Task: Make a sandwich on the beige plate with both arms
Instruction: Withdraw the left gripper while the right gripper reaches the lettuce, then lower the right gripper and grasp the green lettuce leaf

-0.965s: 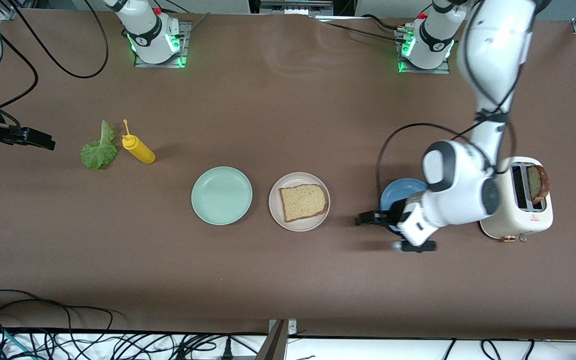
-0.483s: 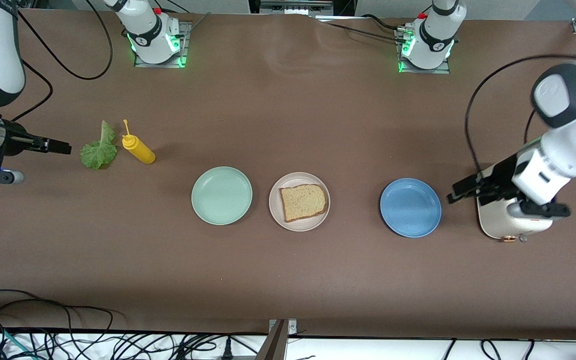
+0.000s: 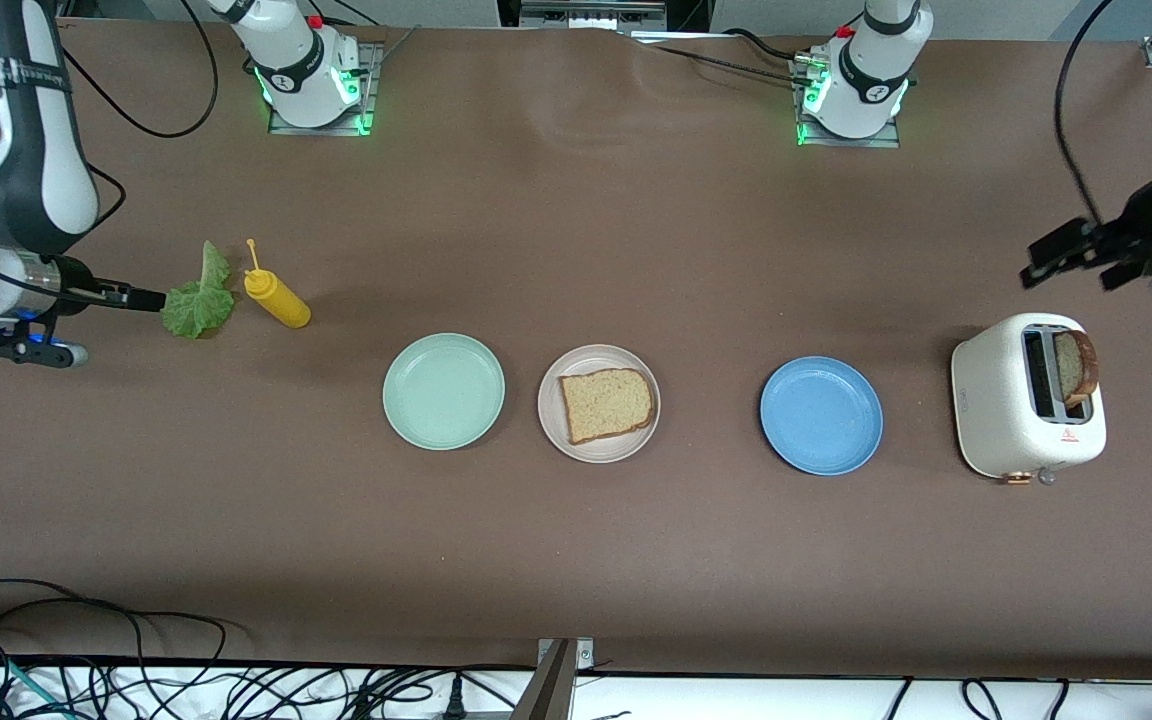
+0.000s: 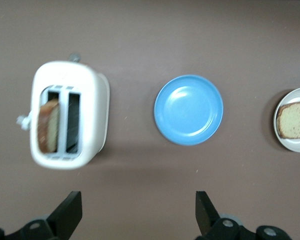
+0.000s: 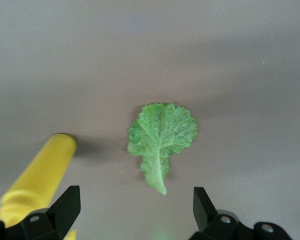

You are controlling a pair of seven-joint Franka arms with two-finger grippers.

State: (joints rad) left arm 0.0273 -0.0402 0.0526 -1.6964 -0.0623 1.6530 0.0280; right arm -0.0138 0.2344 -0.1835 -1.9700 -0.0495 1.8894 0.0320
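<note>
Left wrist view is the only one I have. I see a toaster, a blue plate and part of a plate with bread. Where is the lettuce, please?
Observer: The lettuce leaf lies flat on the table toward the right arm's end, beside a yellow squeeze bottle.
Operator: Is the right gripper holding it?
Observer: No. The right gripper is open above the leaf, holding nothing.
Operator: Is the beige plate complete yet?
Observer: No. The beige plate carries one bread slice only.
Operator: Any plate I cannot see?
Observer: Yes, a mint green plate beside the beige one, with nothing on it.
</note>
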